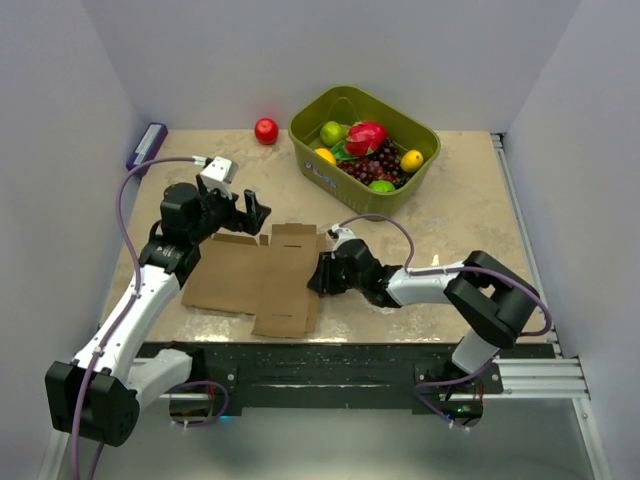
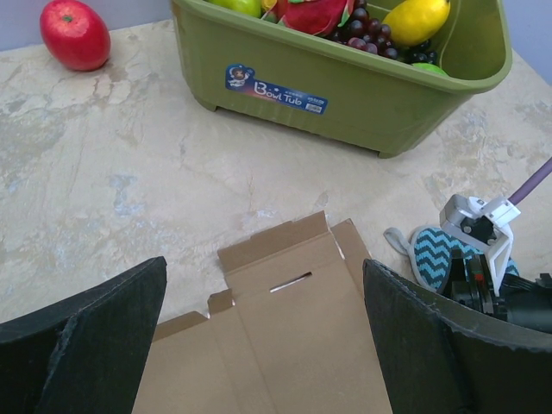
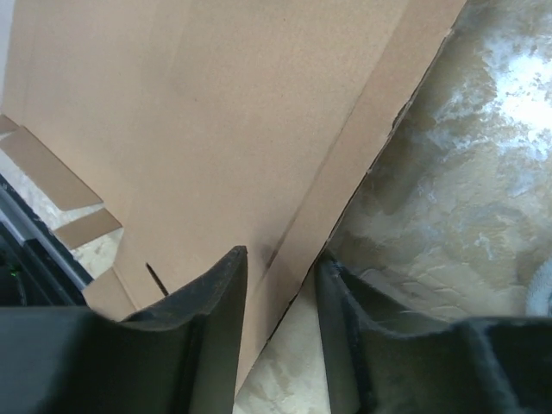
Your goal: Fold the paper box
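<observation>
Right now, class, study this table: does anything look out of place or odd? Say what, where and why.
One red apple sits alone on the table, left of the green basket, while the other fruit lies inside it. Nothing looks spilled; the paper box lies flat.

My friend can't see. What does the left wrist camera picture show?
A flat brown paper box lies on the table, seen between the left arm's open black fingers. Behind it are a green basket of fruit and a red apple; to its right is a teal sponge.
</observation>
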Action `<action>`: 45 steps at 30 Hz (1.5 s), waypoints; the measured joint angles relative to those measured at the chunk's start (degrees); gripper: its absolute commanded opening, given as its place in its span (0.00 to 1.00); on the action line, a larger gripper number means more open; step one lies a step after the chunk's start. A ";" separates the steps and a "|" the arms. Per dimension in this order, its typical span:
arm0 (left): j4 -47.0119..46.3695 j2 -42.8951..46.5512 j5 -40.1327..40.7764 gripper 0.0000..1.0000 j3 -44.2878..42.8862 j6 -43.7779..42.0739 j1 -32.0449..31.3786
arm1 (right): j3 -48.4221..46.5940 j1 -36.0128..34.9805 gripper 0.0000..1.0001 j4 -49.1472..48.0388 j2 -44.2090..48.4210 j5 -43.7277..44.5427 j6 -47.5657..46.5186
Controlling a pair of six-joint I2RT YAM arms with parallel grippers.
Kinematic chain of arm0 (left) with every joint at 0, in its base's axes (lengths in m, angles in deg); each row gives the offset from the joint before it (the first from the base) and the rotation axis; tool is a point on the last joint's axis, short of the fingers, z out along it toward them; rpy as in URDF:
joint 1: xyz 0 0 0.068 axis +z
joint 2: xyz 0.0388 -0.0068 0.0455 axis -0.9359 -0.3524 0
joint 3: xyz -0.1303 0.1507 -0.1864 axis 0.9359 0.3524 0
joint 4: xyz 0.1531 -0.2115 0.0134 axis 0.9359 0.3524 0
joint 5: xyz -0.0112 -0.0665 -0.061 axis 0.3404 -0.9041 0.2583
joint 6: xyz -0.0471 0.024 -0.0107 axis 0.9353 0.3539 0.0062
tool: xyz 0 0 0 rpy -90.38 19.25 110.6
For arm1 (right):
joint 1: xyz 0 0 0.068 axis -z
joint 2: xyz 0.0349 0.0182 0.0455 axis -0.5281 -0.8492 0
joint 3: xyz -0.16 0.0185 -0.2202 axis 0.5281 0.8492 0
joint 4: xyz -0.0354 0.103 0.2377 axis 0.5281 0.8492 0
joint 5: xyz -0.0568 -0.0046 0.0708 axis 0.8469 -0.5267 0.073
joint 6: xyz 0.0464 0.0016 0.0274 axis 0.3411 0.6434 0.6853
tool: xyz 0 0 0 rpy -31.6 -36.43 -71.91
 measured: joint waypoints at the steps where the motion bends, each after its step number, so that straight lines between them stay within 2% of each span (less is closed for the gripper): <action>1: -0.02 0.00 -0.13 1.00 0.00 0.00 0.00 | -0.04 0.00 0.18 -0.24 -0.31 -0.20 0.11; 6: -0.02 0.00 -1.25 1.00 0.00 -0.04 0.00 | -1.40 0.00 0.01 -0.24 -0.72 -0.28 -0.04; 7: -0.02 0.00 -1.42 1.00 0.00 -0.07 0.00 | -1.97 0.00 0.00 0.15 -0.59 -0.24 -0.28; 13: -0.07 0.24 -2.40 1.00 0.00 -0.17 0.00 | -7.02 0.00 0.00 6.64 3.76 0.35 -7.23; 20: 0.15 2.75 -5.57 1.00 -0.68 -2.82 0.02 | -19.74 0.46 0.00 20.46 9.79 0.72 -20.79; 28: 1.84 5.42 -13.00 1.00 -9.40 -6.86 3.48 | -31.30 2.19 0.00 37.00 15.19 -1.53 -33.07; 35: 6.05 5.05 -18.05 1.00 -17.22 -12.17 3.50 | -39.91 2.21 0.00 49.40 16.85 -2.01 -38.32; 45: 9.84 1.68 -21.97 1.00 -15.10 -16.00 3.50 | -46.14 2.21 0.00 61.37 17.75 -1.95 -41.66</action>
